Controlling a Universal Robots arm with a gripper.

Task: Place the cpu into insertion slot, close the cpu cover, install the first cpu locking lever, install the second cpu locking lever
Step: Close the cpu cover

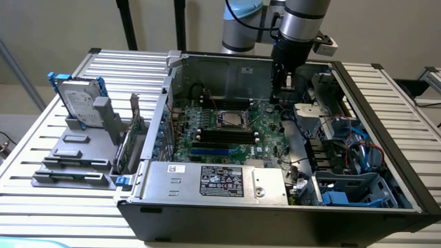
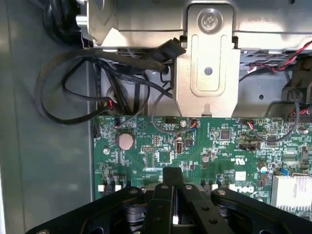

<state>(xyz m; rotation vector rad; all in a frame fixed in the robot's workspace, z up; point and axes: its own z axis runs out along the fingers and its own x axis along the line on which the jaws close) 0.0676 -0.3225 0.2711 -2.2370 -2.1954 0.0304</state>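
The cpu shows as a silvery square lying in the insertion slot, a black socket in the middle of the green motherboard. A thin metal frame, the cpu cover, appears to lie flat around it, though its latching cannot be made out. My gripper hangs inside the case, above the board's far edge toward the exterior view's right of the socket and apart from it. In the wrist view the gripper is over the green board, its two black fingers pressed together and shut with nothing visibly between them.
The open computer case lies on a slatted metal table. Black memory sticks and blue card slots lie near the socket. A metal bracket and black cables are close to my gripper. A hard drive stands in a grey holder outside.
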